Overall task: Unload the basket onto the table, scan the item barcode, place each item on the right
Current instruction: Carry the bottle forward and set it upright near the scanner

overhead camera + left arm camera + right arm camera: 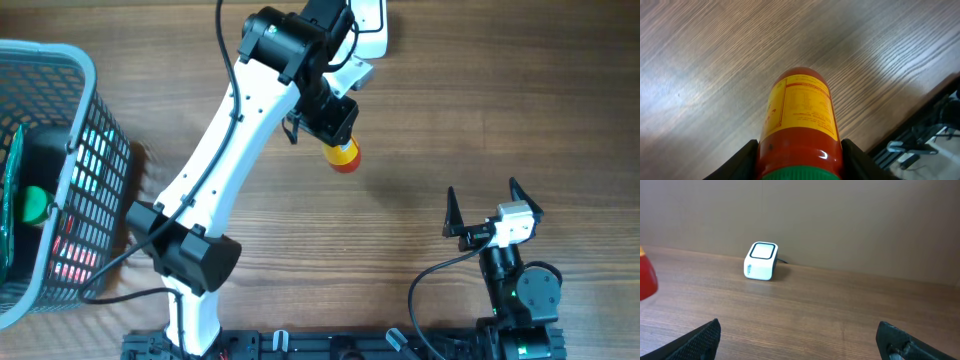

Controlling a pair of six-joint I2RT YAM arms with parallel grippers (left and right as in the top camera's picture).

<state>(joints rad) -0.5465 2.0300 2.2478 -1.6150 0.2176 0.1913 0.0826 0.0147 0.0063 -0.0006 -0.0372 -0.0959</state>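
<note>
The item is a red bottle (802,110) with a yellow printed label and a green cap, and no barcode shows on the label side in view. My left gripper (800,167) is shut on its neck end, a black finger on each side. In the overhead view the left gripper (333,125) holds the bottle (345,157) above the table, just in front of the white scanner (372,30) at the back edge. The right wrist view shows the scanner (761,261) by the wall and the bottle's red edge (646,280) at far left. My right gripper (482,192) (797,330) is open and empty.
A grey mesh basket (95,110) stands at the left edge with a green object (35,205) and dark packages inside. A wall runs behind the scanner. The arm bases and cables sit along the table's front edge.
</note>
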